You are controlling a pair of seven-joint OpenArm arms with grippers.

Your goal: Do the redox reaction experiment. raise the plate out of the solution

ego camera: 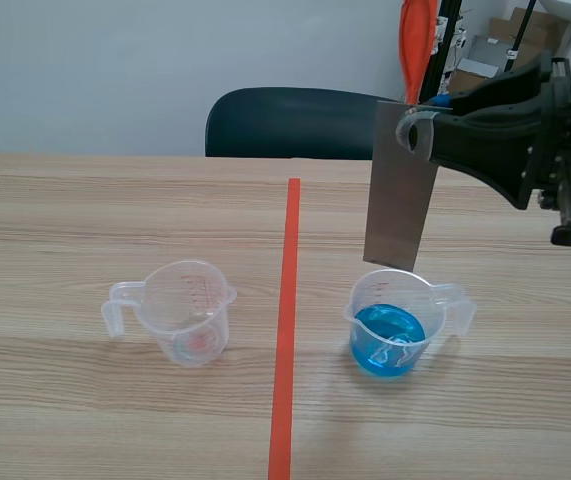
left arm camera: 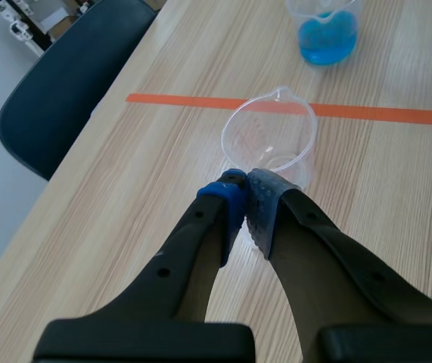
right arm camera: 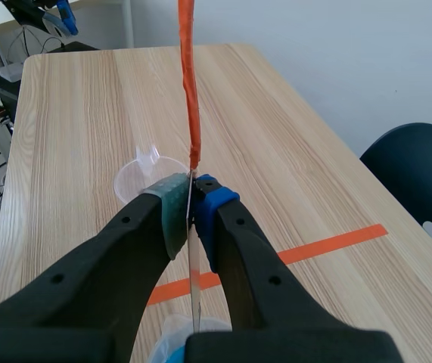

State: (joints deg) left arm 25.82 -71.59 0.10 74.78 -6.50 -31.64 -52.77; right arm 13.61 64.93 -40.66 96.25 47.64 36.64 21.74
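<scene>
A grey metal plate [ego camera: 397, 190] hangs upright with my right gripper [ego camera: 415, 130] shut on its top corner. Its lower edge is just above the rim of a clear beaker of blue solution [ego camera: 390, 332], out of the liquid. In the right wrist view the plate [right arm camera: 188, 91] shows edge-on, a thin strip running down from between that gripper's [right arm camera: 191, 200] pads, and the blue beaker [right arm camera: 172, 340] is below them. My left gripper [left arm camera: 244, 198] is shut on nothing, its tips in front of an empty clear beaker [left arm camera: 272, 136]. The left arm is out of the scene view.
The empty beaker [ego camera: 185, 310] stands left of the orange tape line [ego camera: 287, 320], the blue one right of it. A dark chair [ego camera: 285, 120] is at the table's far edge. Boxes and gear are stacked behind the right arm.
</scene>
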